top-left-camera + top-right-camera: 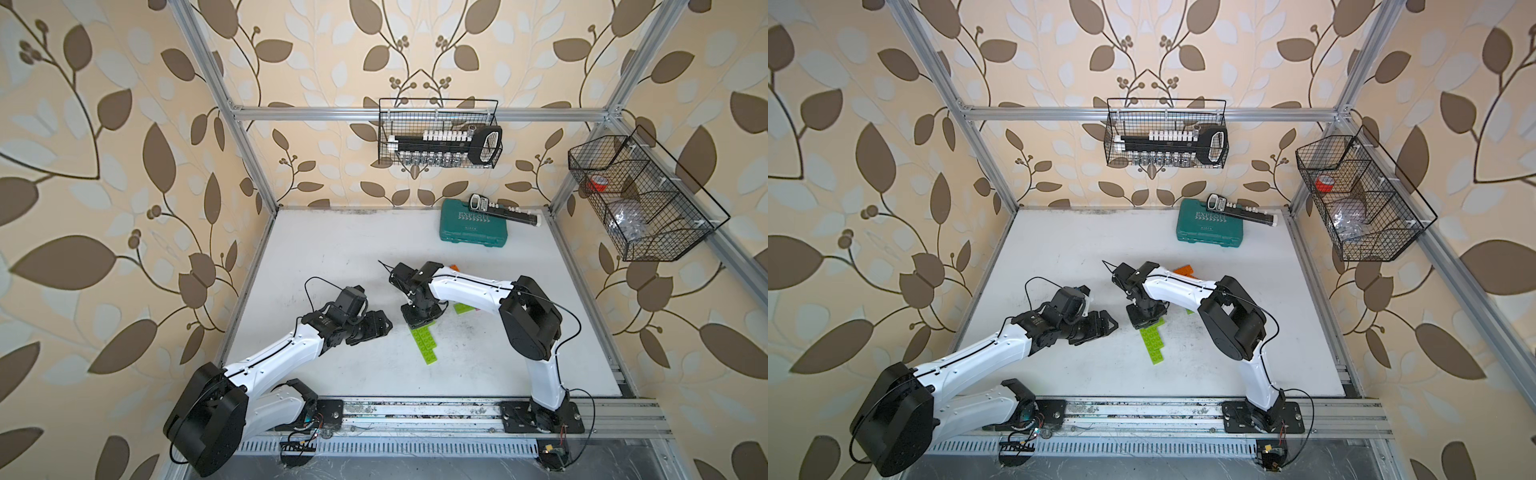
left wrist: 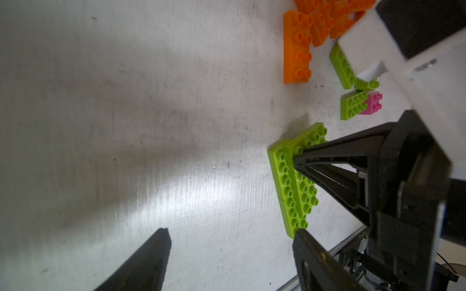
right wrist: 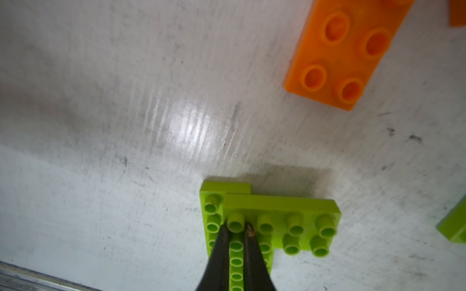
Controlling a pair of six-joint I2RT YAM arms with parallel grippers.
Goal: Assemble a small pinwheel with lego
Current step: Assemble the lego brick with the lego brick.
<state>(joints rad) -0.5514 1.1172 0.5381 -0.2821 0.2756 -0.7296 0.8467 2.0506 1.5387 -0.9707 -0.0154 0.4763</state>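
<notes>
White counter [image 1: 332, 257], scuffed. Teal tool case [image 1: 473, 226] sits at the far edge, well apart from the work.

Lime-green stack [image 1: 426, 343] is mid-counter: flat bricks stepped over each other, studs up.

My right fingers [image 3: 249, 254] are down on its far end. They're nearly closed, tips on the top brick, with one row of studs showing in the slit between them. Can't tell if they pinch it or just press.

My left fingers [image 2: 151, 252] are spread wide, holding nothing, low and just beside the stack's left side. In the left wrist view one tip overlaps the stack's end; contact can't be told.

Orange bricks [image 2: 297, 47] lie loose in a pile beyond the stack, mostly hidden under my right arm in both top views. Loose lime-green bricks [image 2: 353, 105] lie between that pile and the stack. Small pink brick [image 2: 374, 103] is tucked against one of them.
</notes>
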